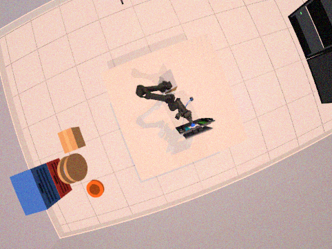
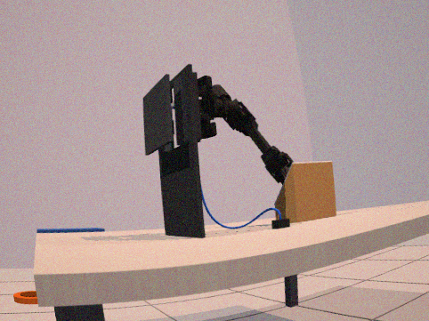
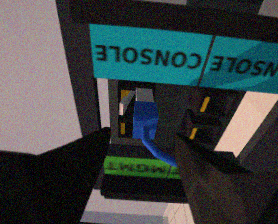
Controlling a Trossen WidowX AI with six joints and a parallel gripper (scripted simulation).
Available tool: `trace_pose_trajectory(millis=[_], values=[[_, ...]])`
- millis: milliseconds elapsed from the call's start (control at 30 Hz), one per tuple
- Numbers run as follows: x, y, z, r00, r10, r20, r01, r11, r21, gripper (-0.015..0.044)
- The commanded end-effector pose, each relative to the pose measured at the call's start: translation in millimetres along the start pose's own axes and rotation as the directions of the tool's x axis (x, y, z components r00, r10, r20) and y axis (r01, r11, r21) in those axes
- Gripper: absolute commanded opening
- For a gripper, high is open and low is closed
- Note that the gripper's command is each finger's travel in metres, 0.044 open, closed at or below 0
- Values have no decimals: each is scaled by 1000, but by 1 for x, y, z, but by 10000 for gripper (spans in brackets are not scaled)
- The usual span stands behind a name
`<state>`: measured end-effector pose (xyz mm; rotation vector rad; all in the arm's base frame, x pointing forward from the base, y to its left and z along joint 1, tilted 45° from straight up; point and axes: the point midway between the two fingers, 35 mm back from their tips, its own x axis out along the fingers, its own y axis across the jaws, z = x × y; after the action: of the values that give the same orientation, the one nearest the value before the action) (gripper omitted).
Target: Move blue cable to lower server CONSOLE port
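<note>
In the wrist view, the blue plug (image 3: 145, 120) sits in a port left of centre, under a teal CONSOLE label (image 3: 147, 54) and above a green MGMT label (image 3: 135, 166). The pincer (image 2: 201, 116) (image 3: 142, 135) is spread, its dark fingers reaching in from the lower left and lower right, apart from the plug. In the exterior view, the blue cable (image 2: 231, 228) sags from the upright black panel (image 2: 182, 200) at centre to a small black block (image 2: 280, 223) on the desk (image 2: 133, 255).
</note>
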<state>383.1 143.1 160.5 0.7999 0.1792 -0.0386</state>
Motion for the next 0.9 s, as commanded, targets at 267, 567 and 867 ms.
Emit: trace_pose_trajectory(millis=[267,567,867], values=[[20,3,6,1000,9,2,-9,1000,-2,239],[34,3,10,1000,10,3,-10,1000,-3,239],[45,2,13,1000,11,4,-11,1000,-3,239]])
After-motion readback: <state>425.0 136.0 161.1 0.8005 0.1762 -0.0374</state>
